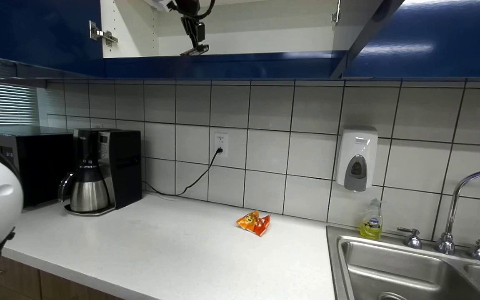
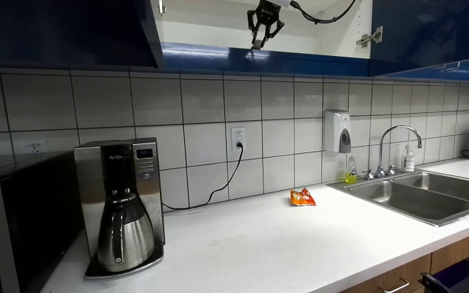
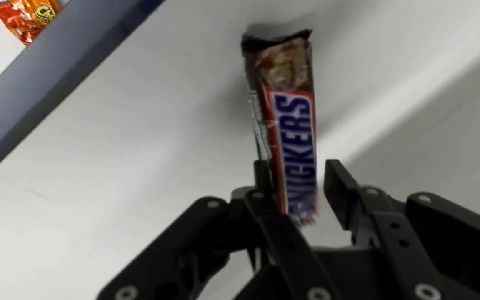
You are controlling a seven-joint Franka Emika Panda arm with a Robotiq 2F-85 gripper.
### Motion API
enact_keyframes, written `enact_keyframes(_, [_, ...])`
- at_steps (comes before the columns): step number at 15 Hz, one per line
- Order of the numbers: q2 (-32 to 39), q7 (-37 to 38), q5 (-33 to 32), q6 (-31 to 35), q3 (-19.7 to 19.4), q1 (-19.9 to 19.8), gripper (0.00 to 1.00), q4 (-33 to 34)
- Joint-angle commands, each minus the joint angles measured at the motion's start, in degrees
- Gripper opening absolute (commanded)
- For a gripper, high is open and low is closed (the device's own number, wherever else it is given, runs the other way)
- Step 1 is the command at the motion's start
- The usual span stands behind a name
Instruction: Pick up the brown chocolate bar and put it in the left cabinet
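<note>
The brown chocolate bar (image 3: 288, 125), in a dark brown wrapper with a red and white label, shows large in the wrist view. Its near end lies between the fingers of my gripper (image 3: 298, 171). The left finger is against or just beside it; a narrow gap shows at the right finger. The left cabinet stands open, with a white interior (image 1: 256, 39), also seen in an exterior view (image 2: 206, 30). My gripper (image 1: 200, 47) is inside it, low behind the blue front edge, fingers down (image 2: 258, 44). I cannot tell whether the bar touches the cabinet floor (image 3: 119, 166).
The cabinet's blue front edge (image 1: 223, 66) runs below the gripper. Blue doors (image 1: 36, 37) flank the opening. On the counter (image 1: 173, 246) are an orange snack packet (image 1: 253, 223), a coffee maker (image 2: 120, 203) and a microwave (image 2: 27, 219). A sink (image 2: 421, 195) is beyond.
</note>
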Motion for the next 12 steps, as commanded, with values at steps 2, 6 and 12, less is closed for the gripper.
enact_keyframes(2, [3.8, 2.9, -2.0, -5.3, -0.1, 0.4, 0.78, 6.9])
enact_keyframes(6, [4.8, 3.0, -1.9, -6.3, -0.2, 0.3, 1.0, 8.2])
enact_keyframes(12, [3.3, 2.2, -1.8, -5.0, -0.4, 0.1, 1.0, 6.0])
